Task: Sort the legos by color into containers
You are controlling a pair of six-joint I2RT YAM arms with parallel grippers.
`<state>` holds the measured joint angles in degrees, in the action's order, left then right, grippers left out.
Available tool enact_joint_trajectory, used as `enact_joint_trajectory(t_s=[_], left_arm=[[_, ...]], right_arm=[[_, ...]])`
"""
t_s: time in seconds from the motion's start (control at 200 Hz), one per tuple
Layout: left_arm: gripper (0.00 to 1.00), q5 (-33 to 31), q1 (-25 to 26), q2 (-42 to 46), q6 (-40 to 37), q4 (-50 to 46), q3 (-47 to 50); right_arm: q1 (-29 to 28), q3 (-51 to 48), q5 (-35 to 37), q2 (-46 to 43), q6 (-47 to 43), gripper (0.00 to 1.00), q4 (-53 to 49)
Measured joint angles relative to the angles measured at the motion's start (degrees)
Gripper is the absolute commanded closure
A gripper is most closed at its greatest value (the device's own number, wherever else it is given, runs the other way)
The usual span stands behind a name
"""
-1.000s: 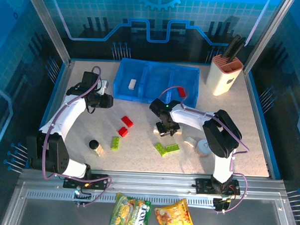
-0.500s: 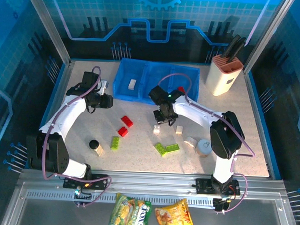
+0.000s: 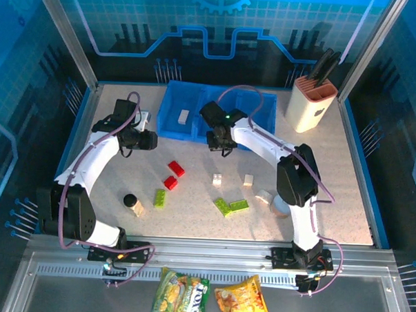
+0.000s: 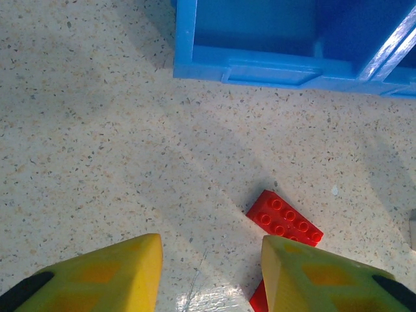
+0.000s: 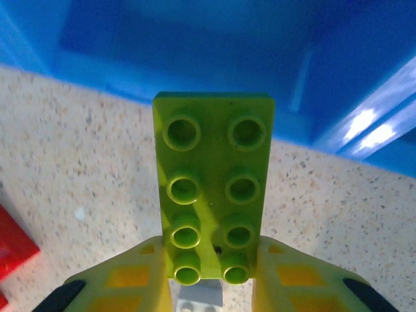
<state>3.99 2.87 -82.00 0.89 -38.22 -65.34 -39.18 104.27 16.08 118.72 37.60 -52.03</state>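
Lime green brick (image 5: 213,188) is pinched by its near end in the right gripper (image 5: 211,276) at bottom centre, long axis pointing straight up-frame at the blue tray (image 5: 195,52) wall, while the left gripper (image 4: 209,253) has its fingers spread over bare tabletop (image 4: 97,130), red brick (image 4: 284,218) lying diagonal just ahead.

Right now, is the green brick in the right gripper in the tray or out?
Out. The right gripper holds the green brick above the table, with the tray wall just ahead.
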Motion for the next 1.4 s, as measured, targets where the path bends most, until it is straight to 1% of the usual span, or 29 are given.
enact_joint_trajectory(t_s=[0.295, 0.765, 0.86, 0.955, 1.256, 1.401], left_arm=[[0.55, 0.4, 0.0, 0.0, 0.0, 0.0, 0.0], [0.55, 0.4, 0.0, 0.0, 0.0, 0.0, 0.0], [0.55, 0.4, 0.0, 0.0, 0.0, 0.0, 0.0], [0.55, 0.4, 0.0, 0.0, 0.0, 0.0, 0.0], [0.55, 0.4, 0.0, 0.0, 0.0, 0.0, 0.0], [0.55, 0.5, 0.0, 0.0, 0.0, 0.0, 0.0]], right_arm=[[1.7, 11.1, 4.2, 7.8, 4.7, 0.72, 0.2], [4.3, 28.7, 6.3, 25.2, 4.5, 0.72, 0.6], [4.7, 29.8, 6.5, 27.1, 4.4, 0.72, 0.7], [5.1, 30.3, 6.4, 28.4, 4.4, 0.69, 1.0], [5.7, 31.2, 6.4, 29.4, 3.5, 0.57, 2.0], [5.7, 31.5, 6.5, 29.4, 2.6, 0.55, 2.1]])
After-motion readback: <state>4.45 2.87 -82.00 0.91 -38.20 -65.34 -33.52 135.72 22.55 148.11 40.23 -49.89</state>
